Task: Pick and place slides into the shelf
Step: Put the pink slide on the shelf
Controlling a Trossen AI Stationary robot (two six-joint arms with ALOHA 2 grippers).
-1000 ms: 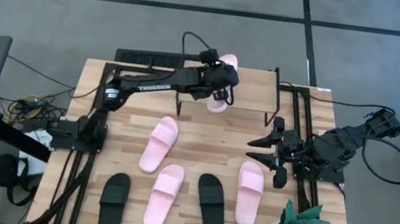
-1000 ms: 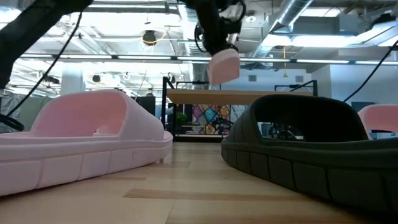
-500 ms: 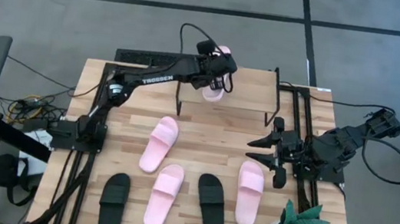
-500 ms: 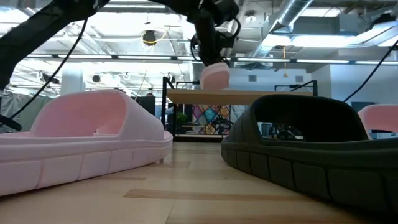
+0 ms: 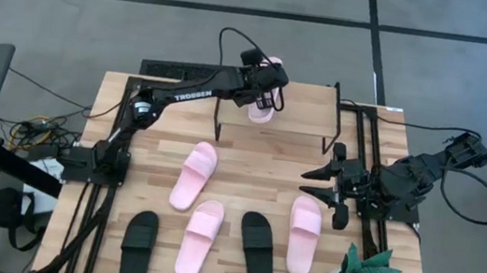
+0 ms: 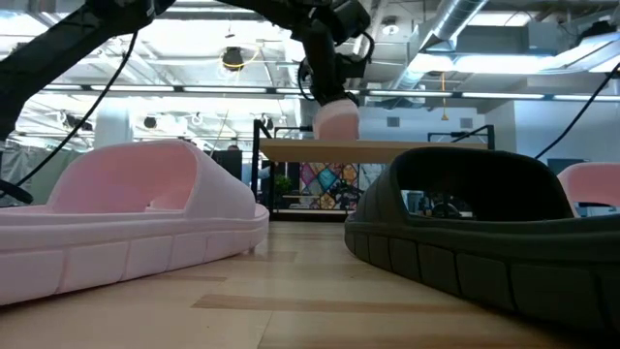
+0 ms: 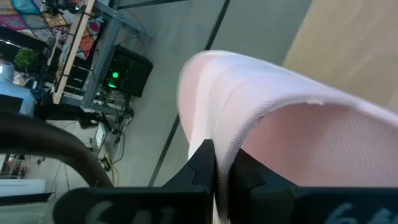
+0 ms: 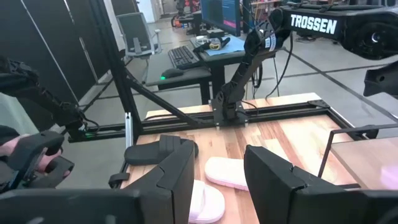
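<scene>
A: Left gripper (image 5: pixel 264 90)?
B: Fingers clamped on a pink slide (image 5: pixel 264 107), over the shelf (image 5: pixel 308 112), far edge. Slide tilted, its low end at the board.
A: Right gripper (image 5: pixel 324 187)?
B: Waits at table's right side, fingers apart, holding nothing.
A: Other slides?
B: Three pink (image 5: pixel 194 174), two black (image 5: pixel 257 250), on the table (image 5: pixel 250 156) near front.

In the low view the near pink slide (image 6: pixel 126 218) and black slide (image 6: pixel 494 237) run off the frame's sides, and they hide most of the tabletop (image 6: pixel 291 310) behind them. The left wrist view shows only part of the held pink slide (image 7: pixel 292 118) (its sole is cut off), too close to tell whether it touches the shelf (image 5: pixel 298 115).
</scene>
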